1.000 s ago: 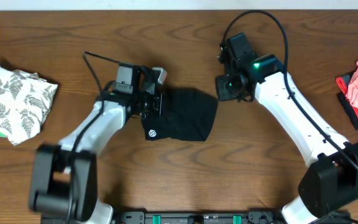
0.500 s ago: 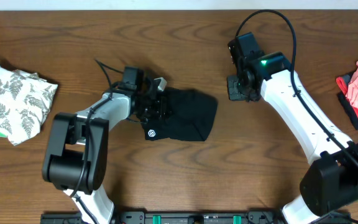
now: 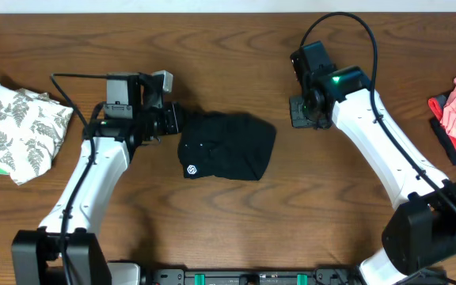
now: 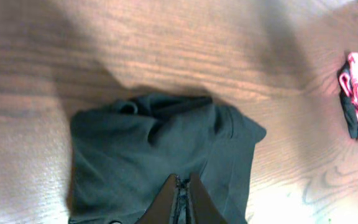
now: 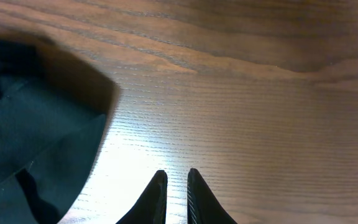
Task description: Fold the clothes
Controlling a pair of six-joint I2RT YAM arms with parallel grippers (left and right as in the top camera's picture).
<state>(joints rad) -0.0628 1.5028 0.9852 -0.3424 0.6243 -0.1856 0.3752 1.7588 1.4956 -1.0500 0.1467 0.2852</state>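
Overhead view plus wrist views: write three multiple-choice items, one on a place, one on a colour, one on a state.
1. Where is the fern-print cloth? A centre; B far left; C far right.
2. What colour is the middle garment? A pink; B white; C black.
3. How does the left claw stand? A shut; B wide open; C out of view.

Key: B, it lies at the overhead view's left edge; C, it is plainly black in both overhead and left wrist views; A, the left wrist view shows its jaws pressed together.
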